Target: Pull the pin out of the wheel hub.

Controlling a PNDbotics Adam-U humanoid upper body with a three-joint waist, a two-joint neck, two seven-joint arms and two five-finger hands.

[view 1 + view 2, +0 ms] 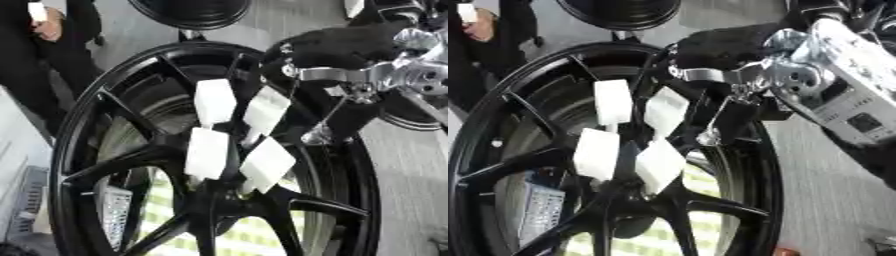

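Pins, white blocky ones (214, 100), four of them clustered at the centre of the black wheel hub (79, 150), standing out toward the camera; that puts them within easy reach of an arm coming over the rim, I'd say; the wheel lies roughly flat, face up, spokes fanning out from the cluster. Right hand (737, 47) comes in from the upper right, black-covered, sitting at the upper rim just beside the top pair of pins; whether its fingers are spread or curled I cannot tell, the silver joint work hides them; no pin looks held yet, so the pull seems still ahead. Left hand nowhere in either view. Behind, a grey floor (411, 190); a second dark wheel (192, 12) at the top edge; through the spokes, a pale perforated panel (114, 210).
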